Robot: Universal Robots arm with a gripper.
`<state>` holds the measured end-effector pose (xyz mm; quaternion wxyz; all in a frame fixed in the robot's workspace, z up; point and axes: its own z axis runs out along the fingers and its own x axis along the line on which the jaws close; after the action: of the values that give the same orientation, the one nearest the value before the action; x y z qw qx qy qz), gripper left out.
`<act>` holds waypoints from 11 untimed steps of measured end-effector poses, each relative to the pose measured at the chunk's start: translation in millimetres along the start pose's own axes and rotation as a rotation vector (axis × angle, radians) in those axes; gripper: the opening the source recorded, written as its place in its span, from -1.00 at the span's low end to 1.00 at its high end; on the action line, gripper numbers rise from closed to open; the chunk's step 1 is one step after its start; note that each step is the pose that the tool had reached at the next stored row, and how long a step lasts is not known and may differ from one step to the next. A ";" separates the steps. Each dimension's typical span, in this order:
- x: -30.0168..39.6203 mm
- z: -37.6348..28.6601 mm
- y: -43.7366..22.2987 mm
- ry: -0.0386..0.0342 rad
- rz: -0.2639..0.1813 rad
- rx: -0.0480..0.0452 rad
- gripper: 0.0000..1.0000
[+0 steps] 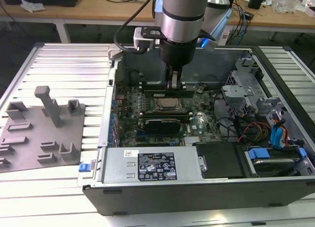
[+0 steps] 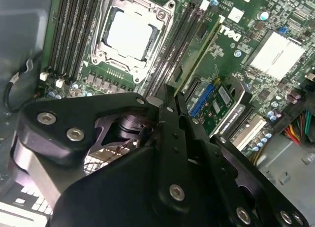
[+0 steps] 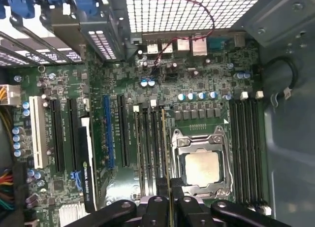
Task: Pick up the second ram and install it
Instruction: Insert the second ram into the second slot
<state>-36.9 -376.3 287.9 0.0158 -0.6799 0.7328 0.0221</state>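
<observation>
The ribbed metal worktop [image 1: 64, 64] carries an open computer case [image 1: 197, 187] lying on its side, with a grey fixture plate [image 1: 39, 133] of upright posts resting well apart from it toward the exterior view's left. Inside the case the green motherboard [image 1: 197, 121] lies flat, with the power supply [image 1: 152, 165] along its near edge and bundled cables and a blue-tabbed drive bay [image 1: 275, 155] toward the exterior view's right. The robot arm [image 1: 182, 15] reaches straight down into the case over the far part of the board. The processor [image 3: 201, 167] sits in its metal socket frame, between two banks of long black memory sockets [image 3: 246, 148]. A black graphics card [image 1: 160, 124] stands just nearer than the processor in the exterior view. The pincer [image 3: 170, 207] is clenched on the second ram [image 3: 164, 143], which is held on edge in the air above the board; in the second wrist view the green stick [image 2: 199, 54] runs away from the black fingers [image 2: 172, 138].
</observation>
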 end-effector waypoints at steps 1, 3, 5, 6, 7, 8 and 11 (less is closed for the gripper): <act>-0.2 3.9 -0.1 0.0008 0.000 0.0002 -0.72; 0.1 11.8 -0.1 0.0033 0.000 0.0003 -0.72; 0.4 18.9 -0.3 0.0037 0.000 0.0004 -0.72; 0.5 21.8 -0.6 0.0037 0.000 0.0004 -0.72; 0.7 25.1 -1.0 0.0036 0.000 0.0004 -0.72; 0.8 27.2 -1.3 0.0037 0.000 0.0004 -0.72; 1.1 33.2 -1.8 0.0038 0.000 0.0003 -0.72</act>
<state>-35.4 -375.8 254.7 0.0145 -0.6798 0.7329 0.0207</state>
